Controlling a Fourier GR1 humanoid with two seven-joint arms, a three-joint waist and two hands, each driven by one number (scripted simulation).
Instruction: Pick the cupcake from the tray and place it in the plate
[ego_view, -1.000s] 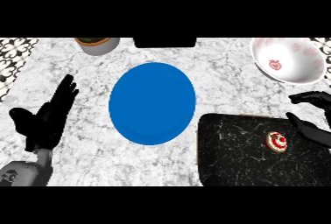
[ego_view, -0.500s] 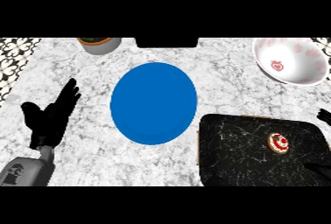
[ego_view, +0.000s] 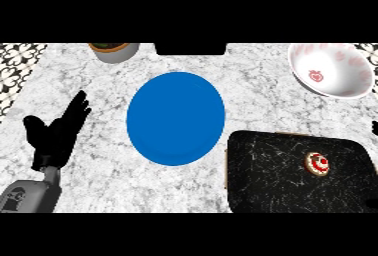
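Observation:
The cupcake, small with white and red topping, sits on the black tray at the lower right. Left of the tray lies the blue plate, with nothing on it. My left hand rests open at the left, fingers pointing up, well apart from the plate. Of my right hand only a dark sliver shows at the right edge, above the tray's far corner and away from the cupcake.
A white bowl with red markings stands at the back right. A grey pot sits at the back left, and a black object at the back middle. Patterned tiles border the counter's left side.
My right hand has drawn back to the right, from above the tray's far right corner to almost out of view. The left hand, the cupcake and the plate have stayed put.

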